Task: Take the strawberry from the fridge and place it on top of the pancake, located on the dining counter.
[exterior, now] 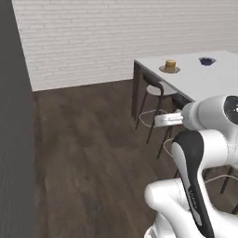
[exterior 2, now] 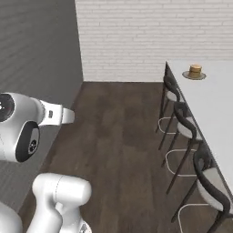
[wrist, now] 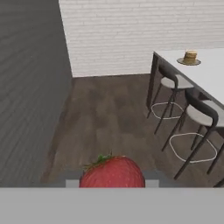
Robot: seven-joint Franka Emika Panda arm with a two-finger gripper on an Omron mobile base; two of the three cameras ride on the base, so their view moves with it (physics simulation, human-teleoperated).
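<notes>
Strawberry sits at 6 o'clock in hand view, snug in pincer, clamped between its tips. Pancake stacked on plate way off at 2 o'clock on dining counter; blue berry bowl beside it.

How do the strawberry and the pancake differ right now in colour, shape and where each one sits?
The strawberry is red with a green leafy top; the pancake is golden brown. The strawberry is rounded; the pancake is a short flat stack. The strawberry sits at the jaws, above the floor; the pancake rests on a plate on the dining counter.
</notes>
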